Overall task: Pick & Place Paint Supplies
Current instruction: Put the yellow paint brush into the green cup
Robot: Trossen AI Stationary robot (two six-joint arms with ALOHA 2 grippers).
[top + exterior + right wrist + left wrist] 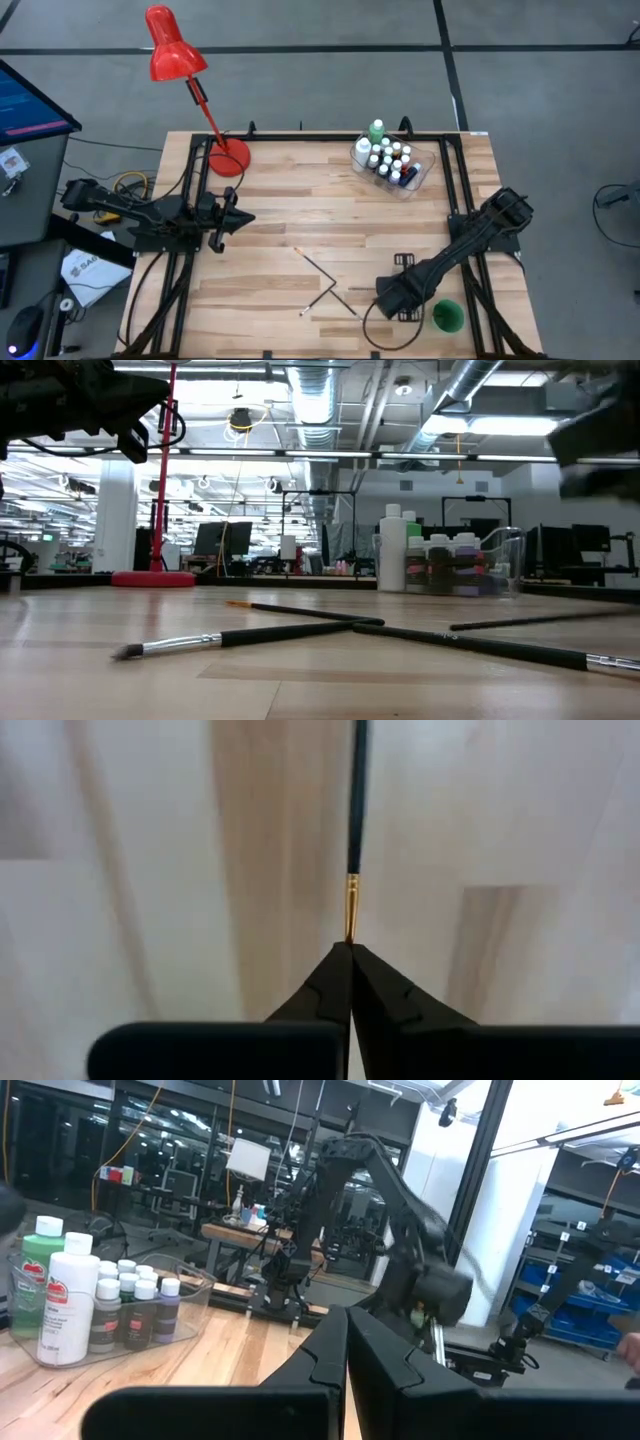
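Several thin dark paintbrushes (327,281) lie crossed on the wooden table (280,190) near its front middle; the low view shows them (250,634) flat on the wood. My right gripper (350,948) points down over the front right part (392,295) and is shut on one paintbrush (357,800). The small white-capped paint bottles (388,160), a taller white bottle (392,550) and a green one (376,131) stand in a clear tub (420,172) at the far right. My left gripper (245,218) waits shut at the table's left, raised (347,1315). My right gripper pinches the paintbrush at its gold ferrule end (351,920) between the free ends of its two fingers. The fingers come from above, pointing down. The dark handle (357,780) runs straight away from the fingertips over the wood; whether it is lifted clear cannot be told.
A green cup (447,317) stands at the front right corner, close beside my right arm. A red desk lamp (172,48) has its round base (229,159) on the far left of the table. Bare wood lies between the brushes and the tub.
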